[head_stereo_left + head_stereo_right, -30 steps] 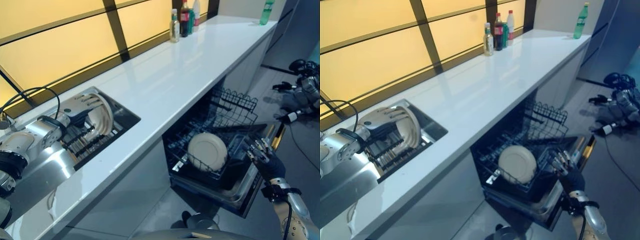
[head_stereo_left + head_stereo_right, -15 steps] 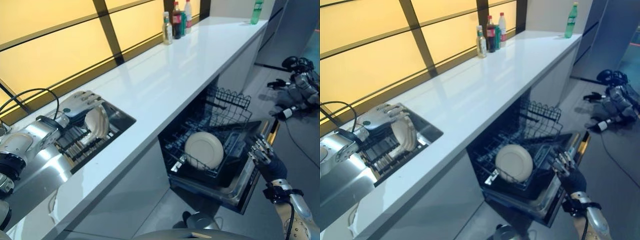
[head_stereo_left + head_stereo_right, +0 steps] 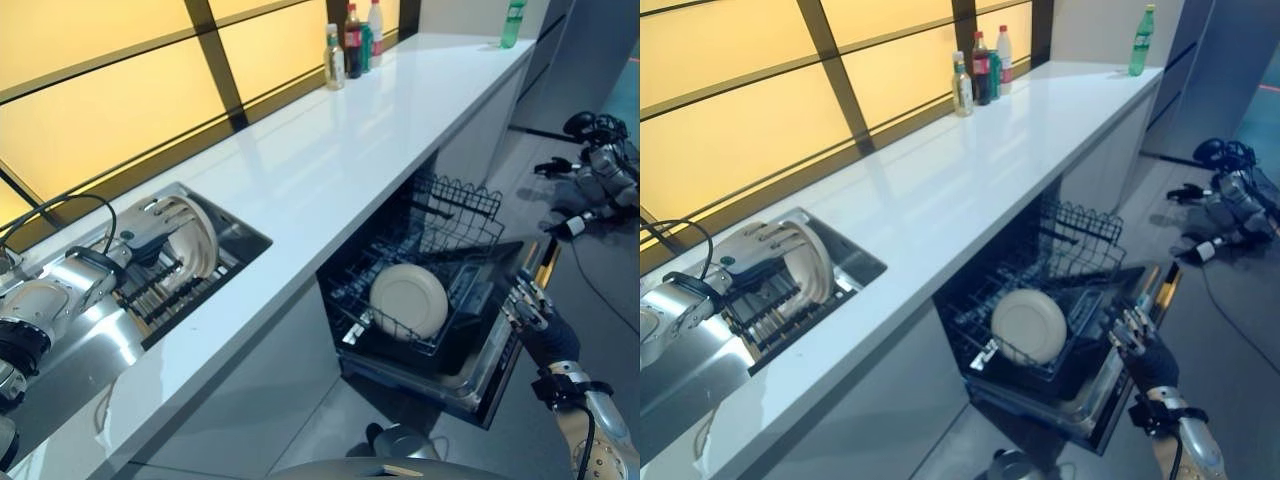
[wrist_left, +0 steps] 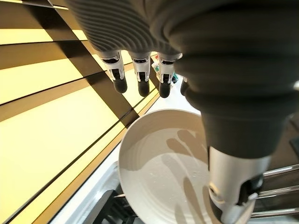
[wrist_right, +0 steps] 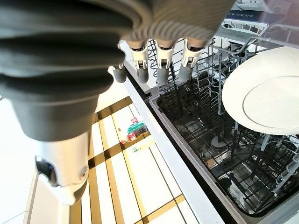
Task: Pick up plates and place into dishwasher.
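Plate point(image 3: 192, 238) stands on edge in the dark rack point(image 3: 165, 285) inside the sink point(image 3: 245, 230), at the left end of the white worktop point(image 3: 330, 160). Left hand point(image 3: 150, 228) is right at it: fingers point(image 4: 140, 81) reach past the rim, thumb point(image 4: 233, 186) lies over the plate's face, plate sits between them. Looks like a pinch across the rim, but fingers look fairly straight and spread open, so the grasp is not closed. Upright stance in the rack slots leaves the rim exposed, which is why the hand comes at it edge-on rather than from above.

Second plate point(image 3: 409, 300) already leans in the lower dishwasher basket point(image 3: 400, 335), pulled out over the open door point(image 3: 500, 370); it rests tilted against the tines so it drains and leaves free slots beside it. Upper wire rack point(image 3: 460, 215) is drawn out behind it.

Right hand point(image 3: 527, 305) hovers near the door's outer edge, fingers point(image 5: 161, 70) relaxed and spread, holding nothing, apart from the basket. Likely waiting to take the sink plate, since the left arm sits well apart from the dishwasher.

Bottles point(image 3: 350, 40) stand at the far end of the worktop by the window, green bottle point(image 3: 513, 22) further off; none in the way.

Step judged: grasping the sink plate, one plate loaded so far.
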Robot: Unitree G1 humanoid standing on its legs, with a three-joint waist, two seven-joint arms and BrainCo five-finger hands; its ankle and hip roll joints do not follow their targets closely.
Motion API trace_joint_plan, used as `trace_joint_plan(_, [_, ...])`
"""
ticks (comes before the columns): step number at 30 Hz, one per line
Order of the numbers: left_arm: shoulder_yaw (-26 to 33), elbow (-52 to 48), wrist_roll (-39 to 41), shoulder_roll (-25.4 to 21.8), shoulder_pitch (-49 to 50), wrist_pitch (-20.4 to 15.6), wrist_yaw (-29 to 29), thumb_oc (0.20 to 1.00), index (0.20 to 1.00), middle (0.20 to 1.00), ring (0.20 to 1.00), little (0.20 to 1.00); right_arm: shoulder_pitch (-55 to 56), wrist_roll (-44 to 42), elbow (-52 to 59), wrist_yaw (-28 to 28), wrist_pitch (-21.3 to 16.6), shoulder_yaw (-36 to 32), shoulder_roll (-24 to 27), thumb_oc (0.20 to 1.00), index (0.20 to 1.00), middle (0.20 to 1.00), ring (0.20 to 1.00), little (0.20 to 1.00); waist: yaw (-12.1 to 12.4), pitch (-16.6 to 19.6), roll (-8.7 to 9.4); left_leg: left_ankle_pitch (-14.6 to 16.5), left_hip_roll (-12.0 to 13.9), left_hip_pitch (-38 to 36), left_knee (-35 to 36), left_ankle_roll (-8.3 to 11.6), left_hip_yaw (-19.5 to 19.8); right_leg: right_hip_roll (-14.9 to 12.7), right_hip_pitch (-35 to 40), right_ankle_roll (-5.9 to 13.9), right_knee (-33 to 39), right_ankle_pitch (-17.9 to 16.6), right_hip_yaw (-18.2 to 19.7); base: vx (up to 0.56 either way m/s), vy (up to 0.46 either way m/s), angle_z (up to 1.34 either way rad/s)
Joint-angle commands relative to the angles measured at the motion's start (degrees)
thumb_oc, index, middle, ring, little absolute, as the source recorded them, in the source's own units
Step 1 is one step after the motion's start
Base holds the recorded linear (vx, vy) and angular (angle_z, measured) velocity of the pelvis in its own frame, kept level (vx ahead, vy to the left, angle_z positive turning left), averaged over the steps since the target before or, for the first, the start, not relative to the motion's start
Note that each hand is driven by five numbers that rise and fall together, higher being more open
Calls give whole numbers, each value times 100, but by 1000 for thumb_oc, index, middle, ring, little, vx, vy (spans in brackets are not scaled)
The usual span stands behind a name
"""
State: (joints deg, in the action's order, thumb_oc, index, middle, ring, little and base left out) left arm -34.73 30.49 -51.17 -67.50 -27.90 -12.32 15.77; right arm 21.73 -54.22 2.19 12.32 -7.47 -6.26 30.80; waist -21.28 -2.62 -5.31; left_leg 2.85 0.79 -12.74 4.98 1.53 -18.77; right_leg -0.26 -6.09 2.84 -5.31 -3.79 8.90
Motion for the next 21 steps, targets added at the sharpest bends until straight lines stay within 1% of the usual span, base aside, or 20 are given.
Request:
trace_joint_plan(1, [479, 215, -444, -126, 248, 483, 233, 1000, 1000, 1000, 1000, 1000, 48, -189, 586, 163, -177, -78, 252, 1000, 1000, 1000, 1000, 1000, -43, 295, 177, -16, 72, 651, -585, -281, 245, -181, 248, 484, -138, 186, -115, 0, 0, 0])
trace_joint_plan(5, [439, 421, -719, -61, 299, 525, 482, 1000, 1000, 1000, 1000, 1000, 82, -190, 594, 183, -164, -102, 265, 1000, 1000, 1000, 1000, 1000, -75, 308, 186, -18, 72, 645, -576, -279, 227, -185, 245, 492, -124, 181, -102, 0, 0, 0])
trace_joint_plan(10, [381, 479, -782, 45, 303, 599, 620, 1000, 1000, 1000, 1000, 1000, 95, -176, 588, 150, -168, -99, 283, 1000, 1000, 1000, 1000, 1000, -98, 304, 212, -12, 75, 637, -583, -285, 215, -194, 236, 502, -156, 185, -91, 0, 0, 0])
trace_joint_plan(14, [367, 614, -827, 134, 354, 570, 854, 1000, 1000, 1000, 1000, 1000, 128, -201, 594, 193, -112, -168, 287, 1000, 1000, 1000, 1000, 1000, -129, 312, 224, -6, 82, 623, -603, -282, 185, -190, 241, 500, -166, 194, -82, 34, -22, 0])
trace_joint_plan(17, [415, 610, -738, 159, 370, 503, 1031, 1000, 1000, 1000, 1000, 1000, 146, -196, 591, 238, -84, -208, 283, 1000, 1000, 1000, 1000, 1000, -152, 298, 232, 23, 83, 586, -624, -288, 195, -187, 291, 501, -171, 231, -87, 37, -18, 0])
trace_joint_plan(21, [624, 533, -307, 95, 441, 164, 1563, 1000, 1000, 1000, 1000, 1000, 209, -200, 575, 300, -110, -215, 215, 1000, 1000, 1000, 1000, 1000, -131, 325, 235, 8, 103, 605, -650, -268, 146, -179, 281, 492, -162, 212, -78, 12, -11, 0])
